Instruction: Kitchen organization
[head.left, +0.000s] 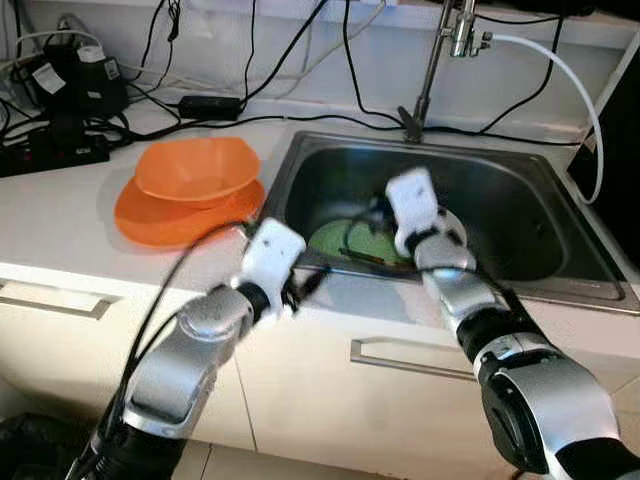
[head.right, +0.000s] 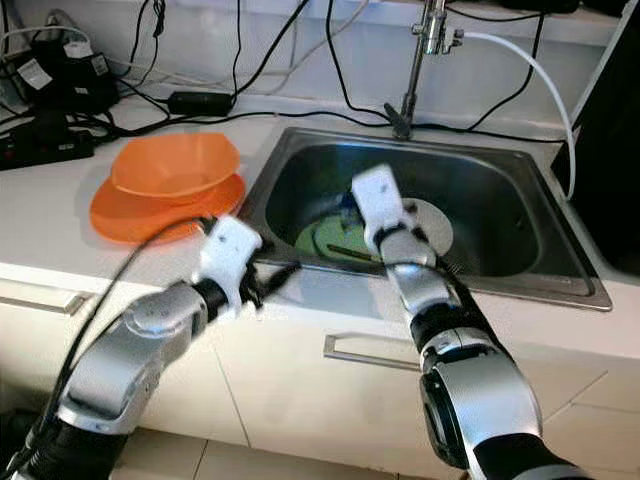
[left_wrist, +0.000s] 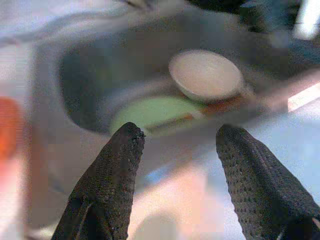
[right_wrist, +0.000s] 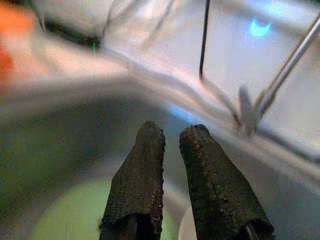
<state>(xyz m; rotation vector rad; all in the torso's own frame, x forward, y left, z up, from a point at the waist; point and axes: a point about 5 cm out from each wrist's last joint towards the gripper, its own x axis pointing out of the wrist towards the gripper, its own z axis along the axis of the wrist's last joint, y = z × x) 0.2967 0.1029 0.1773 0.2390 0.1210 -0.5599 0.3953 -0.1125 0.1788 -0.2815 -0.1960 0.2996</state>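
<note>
A pale green plate (head.left: 335, 238) lies in the steel sink (head.left: 520, 180), and a brown utensil (left_wrist: 170, 122) rests across it. Beside the plate sits a white bowl (left_wrist: 205, 75). My left gripper (left_wrist: 180, 137) hangs open and empty just over the sink's front rim, pointing toward the plate. My right gripper (right_wrist: 172, 131) reaches into the basin above the plate and bowl; its fingers are shut with nothing between them. On the counter left of the sink, an orange bowl (head.left: 195, 168) stands on an orange plate (head.left: 160, 222).
A faucet (head.left: 430, 70) rises behind the sink with a white hose (head.left: 570, 80) curving to the right. Black cables, a power strip (head.left: 50, 150) and chargers crowd the back left of the counter. Drawer handles (head.left: 410, 362) run below the counter edge.
</note>
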